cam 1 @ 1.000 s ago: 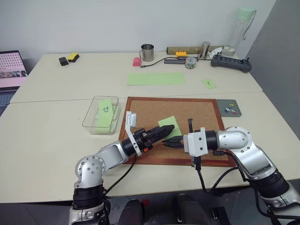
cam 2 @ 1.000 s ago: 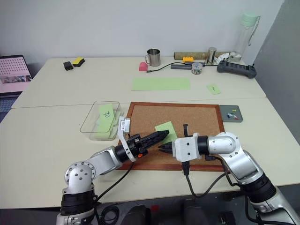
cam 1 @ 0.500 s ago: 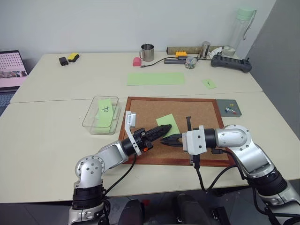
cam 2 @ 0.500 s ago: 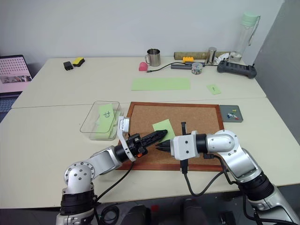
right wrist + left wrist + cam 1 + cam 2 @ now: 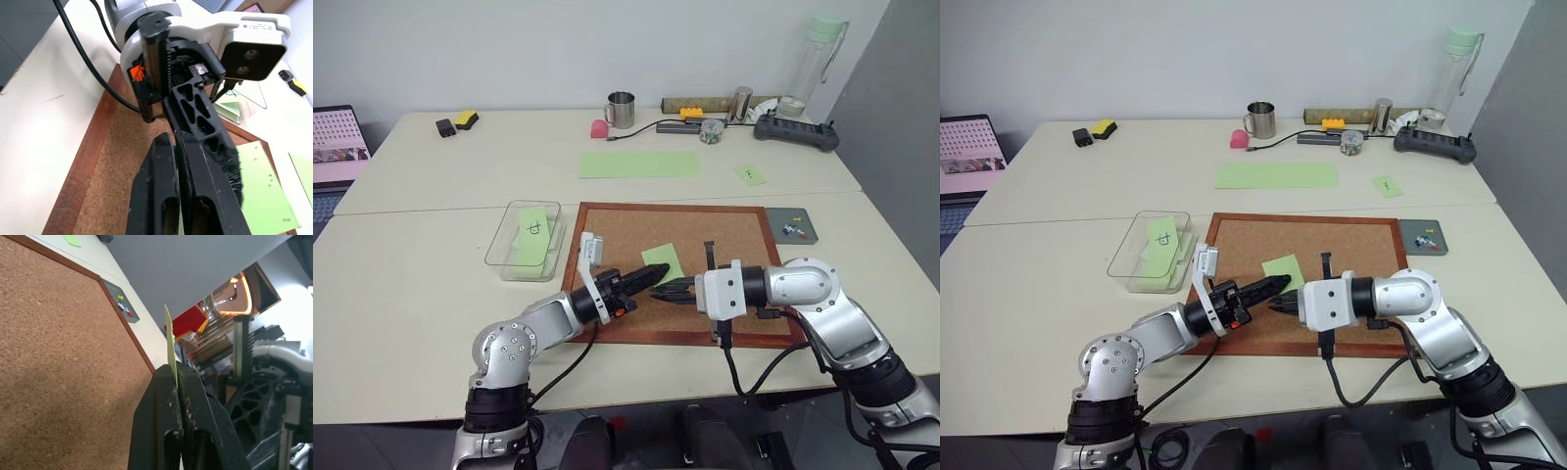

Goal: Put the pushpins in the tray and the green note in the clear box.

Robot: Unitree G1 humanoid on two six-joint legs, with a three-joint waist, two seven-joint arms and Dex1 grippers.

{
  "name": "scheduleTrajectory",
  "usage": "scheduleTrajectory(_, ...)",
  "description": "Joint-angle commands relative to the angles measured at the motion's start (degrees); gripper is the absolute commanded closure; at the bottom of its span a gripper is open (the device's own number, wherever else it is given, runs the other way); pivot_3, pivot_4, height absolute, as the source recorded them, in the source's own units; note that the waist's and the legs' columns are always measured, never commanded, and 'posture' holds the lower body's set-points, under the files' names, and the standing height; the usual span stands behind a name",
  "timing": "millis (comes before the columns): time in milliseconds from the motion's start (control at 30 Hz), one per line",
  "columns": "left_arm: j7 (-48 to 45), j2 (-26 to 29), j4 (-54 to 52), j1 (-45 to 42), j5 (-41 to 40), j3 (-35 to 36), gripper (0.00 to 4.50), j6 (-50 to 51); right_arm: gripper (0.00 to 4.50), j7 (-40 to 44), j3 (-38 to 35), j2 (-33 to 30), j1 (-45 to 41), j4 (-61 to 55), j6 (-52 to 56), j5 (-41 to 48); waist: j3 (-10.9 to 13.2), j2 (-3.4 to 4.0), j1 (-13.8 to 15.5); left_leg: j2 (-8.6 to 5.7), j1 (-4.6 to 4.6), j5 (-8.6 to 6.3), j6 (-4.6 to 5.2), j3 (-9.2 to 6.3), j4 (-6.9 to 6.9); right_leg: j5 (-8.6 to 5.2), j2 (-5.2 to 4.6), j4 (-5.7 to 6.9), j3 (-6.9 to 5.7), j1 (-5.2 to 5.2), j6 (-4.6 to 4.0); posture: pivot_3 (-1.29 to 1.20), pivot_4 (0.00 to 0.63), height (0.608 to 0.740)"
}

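Over the near edge of the brown cork board (image 5: 675,269), our left gripper (image 5: 658,276) and right gripper (image 5: 664,291) both pinch the small pale green square note (image 5: 663,261) mid-handover, bound for the clear plastic box (image 5: 526,240) left of the board, while the pushpins (image 5: 790,229) already sit in the dark grey tray (image 5: 793,225) right of it.

I can read one sign: a big black handwritten character on the green note (image 5: 533,231) lying in my clear box (image 5: 501,245). The small note (image 5: 750,174) far off on the table carries a tiny dark mark I cannot make out.
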Motion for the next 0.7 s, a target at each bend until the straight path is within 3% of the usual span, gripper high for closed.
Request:
scheduleTrajectory(33,-1.2,0.5,0.3,0.1,2.8,-1.1,4.49,-2.7,4.50,-0.6,-3.4,-0.9,-1.0,-1.6,0.7,2.1,0.0,0.00,0.0,0.00,0.00,0.00,0.00,0.00,0.00,0.00,0.00,0.00,0.01,0.00,0.00,0.00,0.150,0.740)
scheduleTrajectory(433,-0.3,-0.6,-0.2,0.2,3.3,-1.3,4.49,-3.8,4.50,-4.1,-9.4,1.0,-1.2,-9.1,20.0,15.4,0.0,0.00,0.0,0.00,-0.03,0.00,0.00,-0.01,0.00,-0.01,-0.01,-0.01,0.00,0.00,0.01,0.00,0.150,0.740)
scheduleTrajectory(600,-1.4,-0.1,-2.6,-0.7,4.2,-2.1,4.49,-5.0,4.50,-10.9,-15.5,3.5,-0.9,-6.9,26.0,19.7,0.0,0.00,0.0,0.00,-0.03,0.00,0.01,-0.03,0.00,-0.01,-0.01,0.00,-0.01,0.00,0.01,0.00,0.150,0.740)
scheduleTrajectory(700,-6.8,3.4,-6.6,-2.4,13.9,-8.4,4.49,-13.9,4.50,-16.2,-20.7,2.5,0.7,-0.3,25.2,16.4,0.0,-0.01,0.0,-0.01,-0.05,0.00,0.00,0.00,0.00,-0.01,-0.01,-0.01,0.01,-0.01,0.02,0.00,0.150,0.740)
